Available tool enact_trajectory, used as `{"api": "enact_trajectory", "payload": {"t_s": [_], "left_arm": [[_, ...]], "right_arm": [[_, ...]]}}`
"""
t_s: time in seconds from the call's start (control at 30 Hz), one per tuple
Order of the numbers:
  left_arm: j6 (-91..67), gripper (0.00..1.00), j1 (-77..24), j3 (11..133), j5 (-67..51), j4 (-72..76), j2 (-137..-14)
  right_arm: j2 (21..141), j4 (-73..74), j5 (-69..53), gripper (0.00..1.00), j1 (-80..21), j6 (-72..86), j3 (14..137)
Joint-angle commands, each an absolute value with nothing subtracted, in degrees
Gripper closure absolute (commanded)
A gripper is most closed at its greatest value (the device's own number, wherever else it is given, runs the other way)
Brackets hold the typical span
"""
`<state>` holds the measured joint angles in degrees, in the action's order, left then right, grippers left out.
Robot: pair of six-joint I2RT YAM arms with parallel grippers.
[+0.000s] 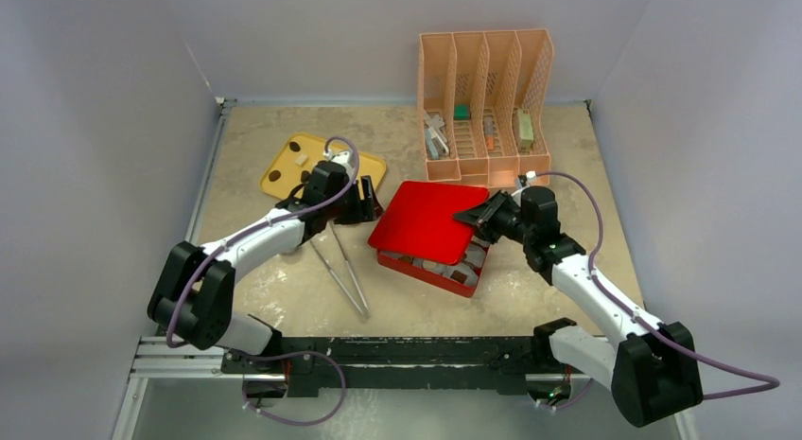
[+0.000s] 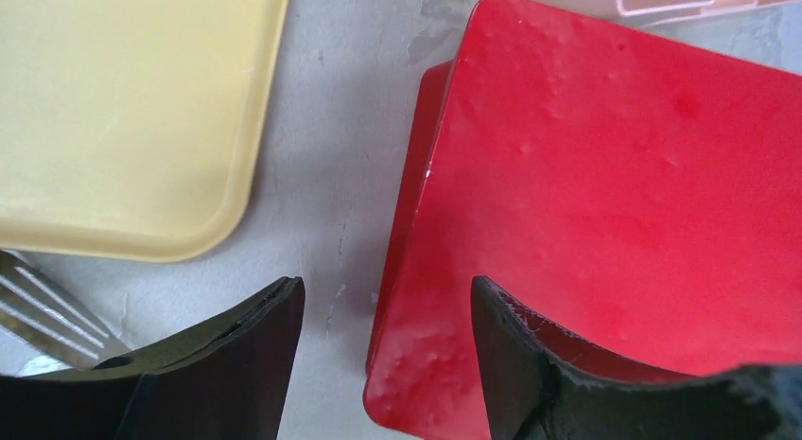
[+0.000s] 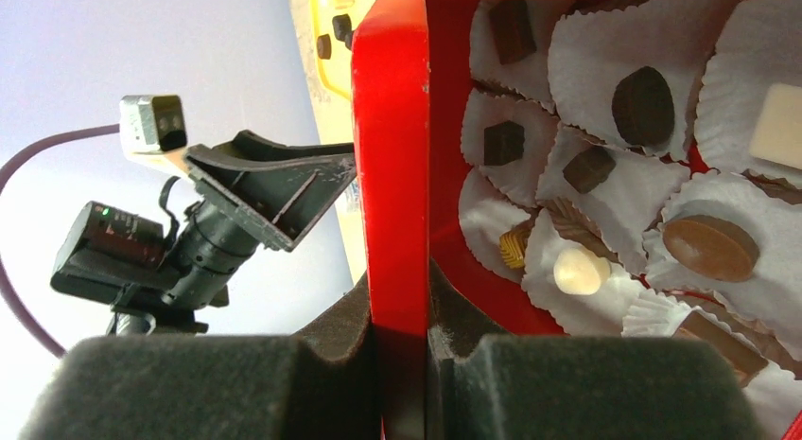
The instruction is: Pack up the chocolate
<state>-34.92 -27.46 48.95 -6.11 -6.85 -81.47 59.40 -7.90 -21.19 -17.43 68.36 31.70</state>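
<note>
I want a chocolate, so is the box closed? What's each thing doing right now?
red box: partly uncovered.
red lid: tilted over the red box, not shut.
right gripper: shut on the red lid's edge.
left gripper: open, holding nothing, at the red lid's corner.
chocolate: sitting in paper cups.
yellow tray: holds a few pieces.
tongs: lying flat, untouched.
</note>
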Motion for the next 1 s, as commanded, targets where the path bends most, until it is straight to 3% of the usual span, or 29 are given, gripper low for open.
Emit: {"api": "enact_trajectory", "payload": {"t_s": [0.0,0.2,0.53,0.97], "left_arm": [[-35.01,0.37,-27.42,50.40,-10.10,-3.68,-84.97],[-35.23,0.39,-27.51,50.64,-13.70,-2.82,-86.92],[-34.08,0.55,-28.91,50.82,-13.93,-4.67,-86.94],[-33.90,0.57,-31.00,51.80,-14.95,-4.11,-88.02]], "right_arm": [[58.98,-9.65,-25.02,0.89,-16.31,67.10,31.32],[58.93,-5.92,-25.75,0.81,-15.26,65.57,31.46],[58.21,7.49,-21.64,0.61,-14.08,59.52,35.42],[56.60,20.97,-7.71,0.47,-14.06,56.86,38.54]]}}
